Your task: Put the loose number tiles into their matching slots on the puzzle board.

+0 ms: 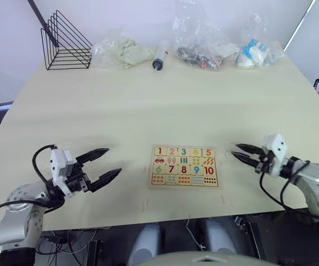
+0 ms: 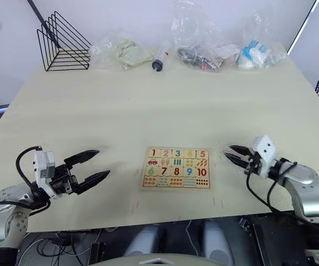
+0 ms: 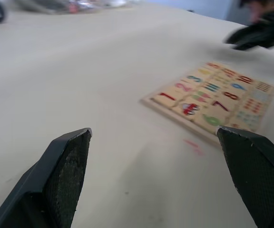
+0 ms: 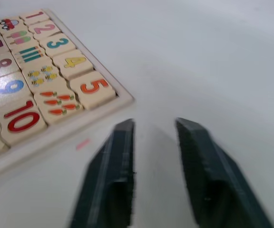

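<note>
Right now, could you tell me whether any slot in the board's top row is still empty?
No, the top row of the puzzle board holds number tiles 1 to 5, each seated in its slot.

Pale matt wood puzzle board (image 1: 184,166)

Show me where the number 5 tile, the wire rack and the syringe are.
number 5 tile (image 4: 93,87): right wrist view, on its printed orange digit.
wire rack (image 1: 66,57): left eye view, on its black base wires.
syringe (image 1: 160,55): left eye view, on the middle of its barrel.
</note>
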